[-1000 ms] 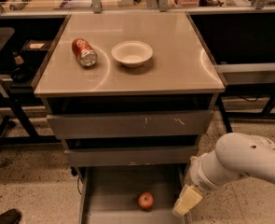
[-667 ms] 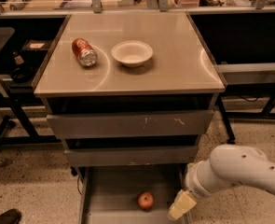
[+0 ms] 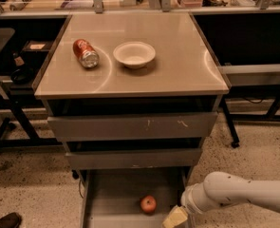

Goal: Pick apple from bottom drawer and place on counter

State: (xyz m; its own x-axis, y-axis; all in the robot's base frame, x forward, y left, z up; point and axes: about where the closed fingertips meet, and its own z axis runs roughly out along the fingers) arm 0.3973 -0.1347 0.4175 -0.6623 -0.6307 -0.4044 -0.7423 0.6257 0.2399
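Note:
The small red apple [image 3: 148, 204] lies in the open bottom drawer [image 3: 112, 194], toward its front right. The counter [image 3: 177, 68] is the glossy beige top of the cabinet above. My gripper [image 3: 175, 218] hangs at the end of the white arm [image 3: 239, 191], low at the drawer's right front, just right of the apple and apart from it. Only its pale yellowish tip shows at the picture's bottom edge.
A red soda can [image 3: 85, 53] lies on its side on the counter, left of a white bowl [image 3: 134, 54]. Two shut grey drawers [image 3: 130, 126] sit above the open one. Dark shelving stands on both sides. A shoe [image 3: 4, 220] shows at the bottom left.
My arm and gripper have moved left and lower, closer to the apple. The apple, can and bowl have not moved.

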